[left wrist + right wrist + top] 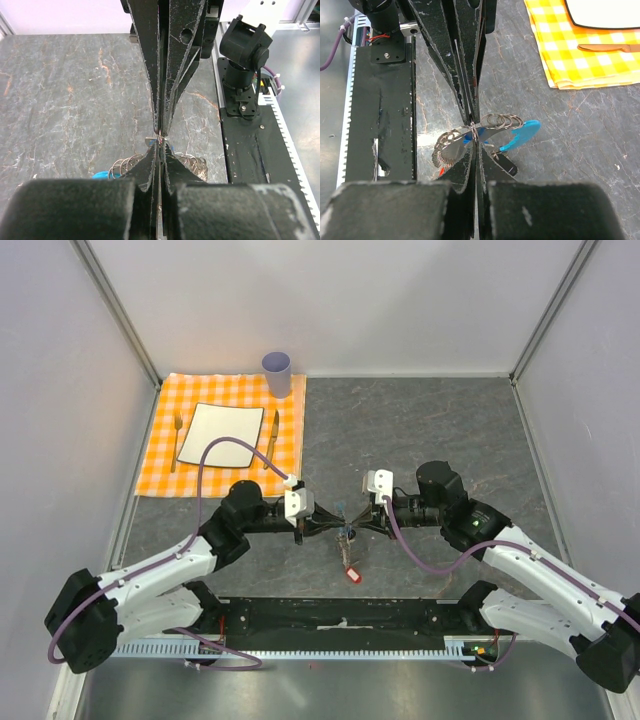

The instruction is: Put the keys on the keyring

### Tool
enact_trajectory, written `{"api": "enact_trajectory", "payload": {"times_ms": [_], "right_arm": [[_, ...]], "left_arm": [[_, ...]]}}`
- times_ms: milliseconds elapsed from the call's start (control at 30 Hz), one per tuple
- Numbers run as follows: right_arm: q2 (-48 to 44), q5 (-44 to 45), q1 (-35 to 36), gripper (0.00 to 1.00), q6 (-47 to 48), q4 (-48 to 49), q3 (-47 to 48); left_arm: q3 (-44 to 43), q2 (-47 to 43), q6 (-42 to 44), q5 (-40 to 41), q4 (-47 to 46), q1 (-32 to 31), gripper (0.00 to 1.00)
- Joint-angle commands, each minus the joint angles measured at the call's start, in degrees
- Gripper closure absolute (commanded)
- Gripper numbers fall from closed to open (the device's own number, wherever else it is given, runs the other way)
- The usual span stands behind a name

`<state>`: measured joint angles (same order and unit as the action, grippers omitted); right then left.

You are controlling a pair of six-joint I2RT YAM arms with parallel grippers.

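The keyring, a loop of silver chain rings with a curved cyan clasp, hangs above the grey table between my two grippers. My left gripper and right gripper meet tip to tip, both shut on the chain at the same spot. In the top view they touch at mid-table, left gripper and right gripper. A key with a red tag dangles below them. A blue tag and a black tag sit under the rings. The keys' metal blades are mostly hidden by the fingers.
An orange checked cloth lies at the back left with a white plate, fork and knife. A lilac cup stands on its back right corner. The black base rail runs along the near edge. Walls close in both sides.
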<state>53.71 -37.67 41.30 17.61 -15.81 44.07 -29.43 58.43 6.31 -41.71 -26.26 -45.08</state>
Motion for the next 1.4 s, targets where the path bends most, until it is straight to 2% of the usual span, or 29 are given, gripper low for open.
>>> {"api": "enact_trajectory", "payload": {"times_ms": [0, 367, 633, 700, 733, 867, 1033, 1367], "right_arm": [[-1.1, 0.8, -0.1, 1.0, 0.1, 0.3, 1.7], [-0.2, 0.1, -0.1, 1.0, -0.9, 0.5, 1.3], [1.7, -2.3, -0.1, 1.0, -2.7, 3.2, 0.5], [0.3, -0.2, -0.1, 1.0, -3.1, 3.2, 0.4], [-0.5, 1.0, -0.1, 0.94, -3.0, 3.0, 0.2], [-5.2, 5.9, -0.1, 0.83, -2.1, 1.5, 0.2], [-3.9, 2.9, -0.1, 0.73, -0.9, -0.7, 2.2], [0.2, -3.8, -0.1, 0.73, 1.5, -2.7, 5.3]], "left_arm": [[0.8, -3.6, 1.7, 3.5, -7.1, 0.1, 0.98], [7.3, -7.5, -2.4, 7.7, -19.6, 0.1, 0.98], [7.8, -0.6, -8.4, 3.4, -32.1, 0.1, 0.98], [7.4, -0.3, -8.2, 3.2, -31.3, 0.1, 0.98], [7.3, -0.8, -7.3, 3.5, -30.7, 0.1, 0.98], [6.3, -3.0, -3.5, 4.1, -23.6, 0.1, 0.98], [4.8, -3.9, -0.7, 1.0, -17.6, 0.1, 0.98], [1.9, -2.4, 0.5, -1.8, -14.9, 0.1, 0.98]]}}
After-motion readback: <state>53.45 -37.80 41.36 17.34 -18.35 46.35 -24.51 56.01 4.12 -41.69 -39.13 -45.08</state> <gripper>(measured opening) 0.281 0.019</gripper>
